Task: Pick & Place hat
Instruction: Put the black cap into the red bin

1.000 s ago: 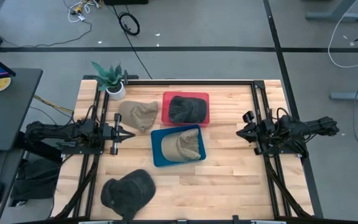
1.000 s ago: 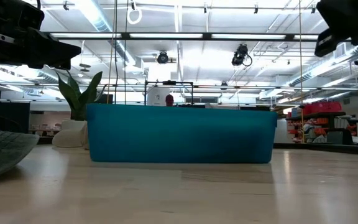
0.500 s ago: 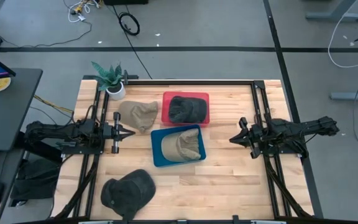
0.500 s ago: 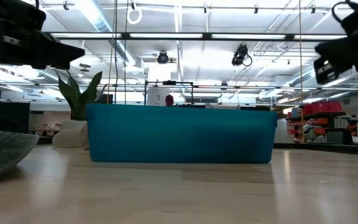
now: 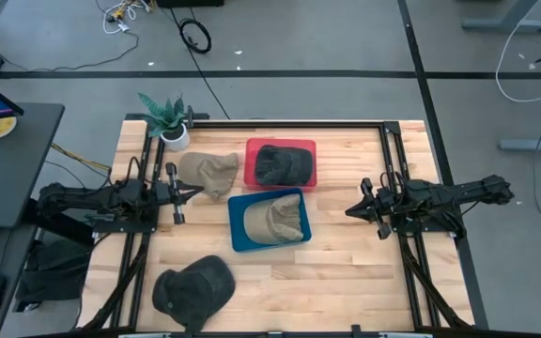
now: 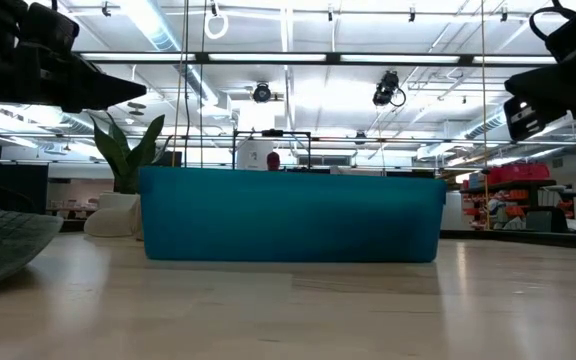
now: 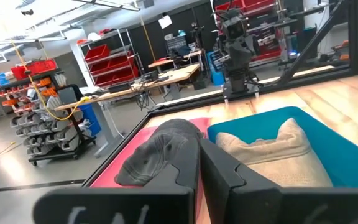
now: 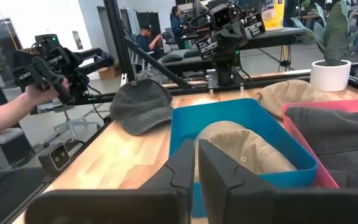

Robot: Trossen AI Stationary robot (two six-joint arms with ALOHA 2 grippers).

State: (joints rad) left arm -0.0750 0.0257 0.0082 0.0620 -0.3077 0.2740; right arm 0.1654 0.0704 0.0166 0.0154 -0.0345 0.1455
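Observation:
Two hats lie loose on the table: a tan hat (image 5: 209, 173) near the far edge and a dark grey cap (image 5: 193, 286) at the near-left. A second tan hat (image 5: 275, 219) sits in the blue bin (image 5: 236, 230). A dark hat (image 5: 284, 164) sits in the red bin (image 5: 252, 174). My left gripper (image 5: 193, 190) is shut and hovers just left of the loose tan hat. My right gripper (image 5: 349, 210) is shut and hovers right of the blue bin (image 8: 185, 124). In the low view both grippers hang above the table.
A potted plant (image 5: 167, 120) stands at the far-left corner. Black rails (image 5: 391, 160) run along the table's sides and far edge. A person's hand (image 8: 39, 93) holding a device shows beyond the table's near side. Bare wood lies near the blue bin (image 6: 288, 215).
My right gripper has moved down, still right of the blue bin. My left gripper has swung its fingers toward the far edge, nearer the loose tan hat. The hats and bins stay where they were.

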